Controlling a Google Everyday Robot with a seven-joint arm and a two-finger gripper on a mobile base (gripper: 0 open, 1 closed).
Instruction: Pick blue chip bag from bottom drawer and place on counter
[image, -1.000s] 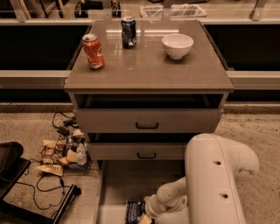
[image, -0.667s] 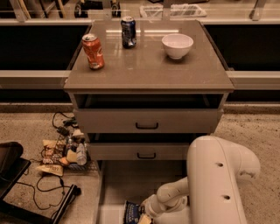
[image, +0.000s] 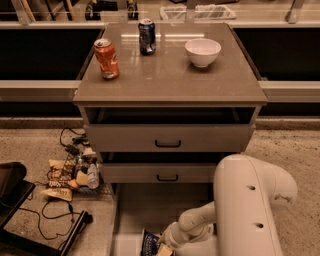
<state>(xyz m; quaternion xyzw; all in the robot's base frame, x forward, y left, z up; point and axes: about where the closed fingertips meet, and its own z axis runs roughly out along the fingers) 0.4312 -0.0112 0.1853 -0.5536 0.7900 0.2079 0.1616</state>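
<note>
Sitting low in the bottom drawer (image: 137, 210), gripper (image: 163, 248) just beside the blue chip bag (image: 149, 242), its grip impossible to tell

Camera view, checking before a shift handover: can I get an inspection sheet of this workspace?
Surface: the counter carries an orange can, a dark blue can and a white bowl.
Job's things: the bottom drawer is pulled open. The blue chip bag is in it at the picture's lower edge, not yet on the counter.
Clutter: snack wrappers and a small bottle lie on the floor left of the cabinet.
Grippers: the gripper is low in the bottom drawer, right beside the bag.
Cables: black cables trail over the floor at left.
Surroundings: speckled floor; two upper drawers with black handles.
</note>
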